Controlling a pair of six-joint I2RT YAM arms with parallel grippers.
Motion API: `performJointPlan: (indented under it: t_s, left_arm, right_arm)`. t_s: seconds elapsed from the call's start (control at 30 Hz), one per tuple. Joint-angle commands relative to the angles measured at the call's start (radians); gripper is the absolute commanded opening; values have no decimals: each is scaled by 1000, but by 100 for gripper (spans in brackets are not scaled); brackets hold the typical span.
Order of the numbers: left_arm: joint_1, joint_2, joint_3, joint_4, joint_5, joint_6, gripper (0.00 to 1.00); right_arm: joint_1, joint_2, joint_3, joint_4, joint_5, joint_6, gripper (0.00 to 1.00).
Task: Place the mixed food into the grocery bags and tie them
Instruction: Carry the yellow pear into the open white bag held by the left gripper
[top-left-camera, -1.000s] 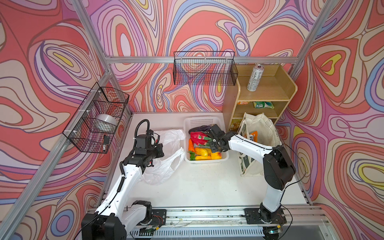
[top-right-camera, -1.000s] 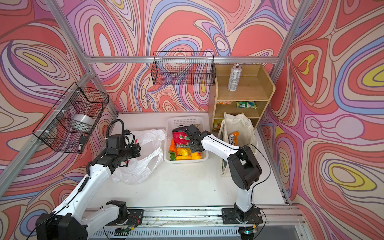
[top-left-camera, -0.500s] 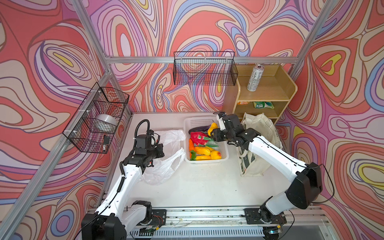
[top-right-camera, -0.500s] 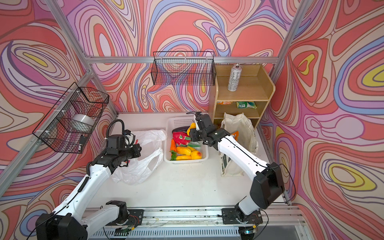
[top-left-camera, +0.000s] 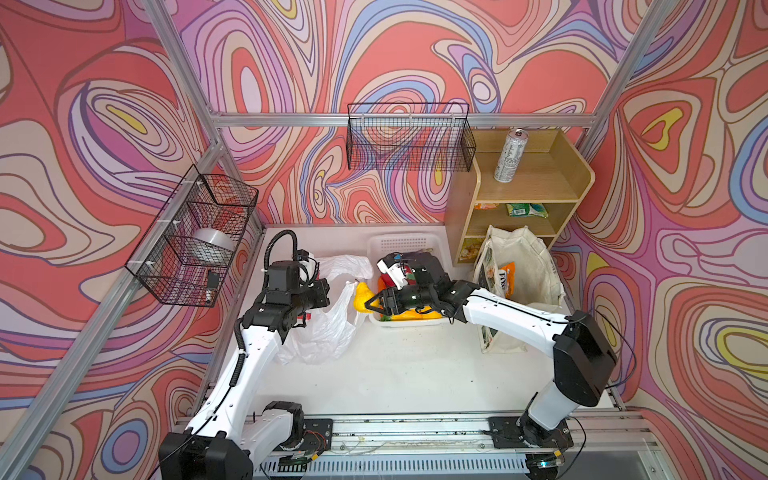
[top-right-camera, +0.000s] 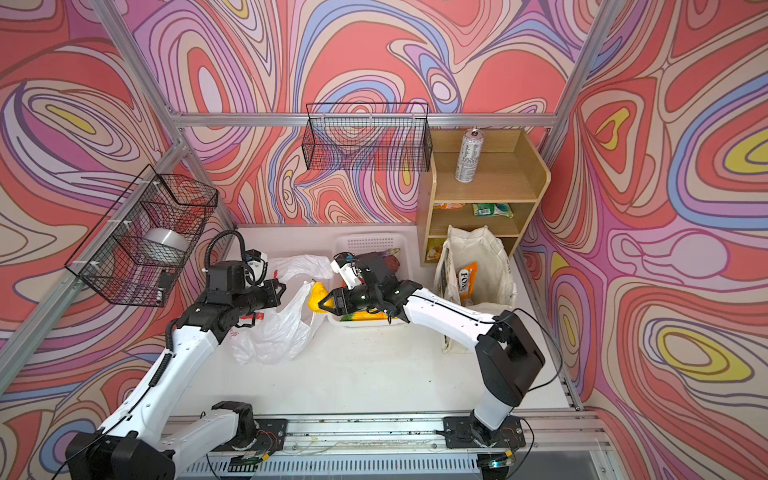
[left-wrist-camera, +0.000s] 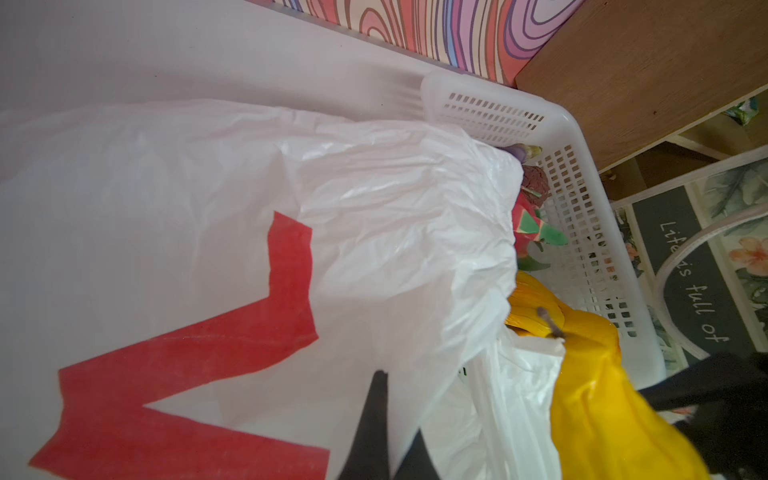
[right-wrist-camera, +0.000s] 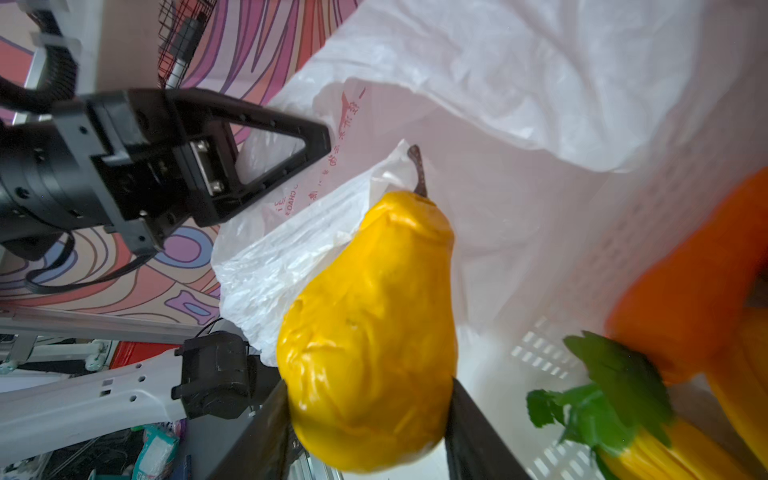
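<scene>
My right gripper (right-wrist-camera: 368, 386) is shut on a yellow toy pear (right-wrist-camera: 370, 332), stem pointing away from the wrist. In both top views the pear (top-left-camera: 361, 296) (top-right-camera: 316, 296) hangs between the white lattice basket (top-left-camera: 405, 243) and the mouth of the white plastic bag (top-left-camera: 328, 320) with red letters. My left gripper (left-wrist-camera: 399, 407) is shut on that bag's rim and holds it up. The cream canvas tote (top-left-camera: 536, 266) stands at the right with an orange packet (top-left-camera: 505, 278) inside. The basket holds a dragon fruit (left-wrist-camera: 530, 220) and orange and yellow produce (right-wrist-camera: 685, 291).
A wooden shelf (top-left-camera: 528, 191) at the back right carries a silver can (top-left-camera: 508, 156) and a green packet (top-left-camera: 525, 210). Black wire baskets hang on the back wall (top-left-camera: 409, 137) and the left wall (top-left-camera: 195, 237), the left one holding a white bowl.
My right gripper rose out of the basket with the pear and swung left to the plastic bag's mouth. The left arm has risen slightly, holding the bag.
</scene>
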Motion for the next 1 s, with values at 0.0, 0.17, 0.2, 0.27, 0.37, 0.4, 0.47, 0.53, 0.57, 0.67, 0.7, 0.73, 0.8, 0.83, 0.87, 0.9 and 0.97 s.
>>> performJointPlan:
  t_s: [0.0,0.17,0.2,0.27,0.37,0.4,0.47,0.53,0.57,0.67,0.7,0.73,0.8,0.83,0.87,0.9,0.97]
  left_arm:
    - [6,-11,31,-38,37,18,0]
    - [6,-5,36,-57,57,39,0]
    - [6,-3,37,-61,58,43,0]
    - [6,-2,39,-71,55,48,0]
    - [6,-5,38,-77,56,52,0]
    - [6,-7,38,-78,56,57,0]
    - [6,-9,39,-83,57,64,0]
    - [6,-11,39,-88,57,71,0]
    - [6,-13,38,-90,56,74,0]
    - [6,-15,38,-89,65,80,0]
    - [6,-16,38,-88,74,85,0]
    - [6,-17,38,-88,78,85,0]
    - [6,-14,38,-82,79,84,0]
    - [6,-8,38,-81,79,81,0]
    - [6,-3,41,-82,75,80,0]
    - [6,2,43,-81,75,78,0]
    - [6,10,45,-76,69,72,0]
  right_arm:
    - [0,65,18,116,-32,57,40]
    - [-4,193,101,104,4,51,39]
    - [-9,209,117,103,4,51,39]
    - [-19,221,135,102,7,55,38]
    - [-49,207,130,106,14,61,38]
    - [-63,203,127,106,15,63,38]
    - [-91,196,127,105,12,68,38]
    - [-113,198,138,106,5,75,38]
    - [-117,205,152,98,2,72,38]
    - [-117,238,204,69,-16,61,38]
    - [-118,247,215,69,-23,62,38]
    - [-118,256,225,65,-19,64,38]
    - [-115,277,250,62,-41,72,38]
    - [-110,287,263,53,-46,71,38]
    - [-102,289,270,44,-47,68,38]
    - [-91,290,273,35,-42,59,38]
    - [-68,287,270,23,-34,49,38]
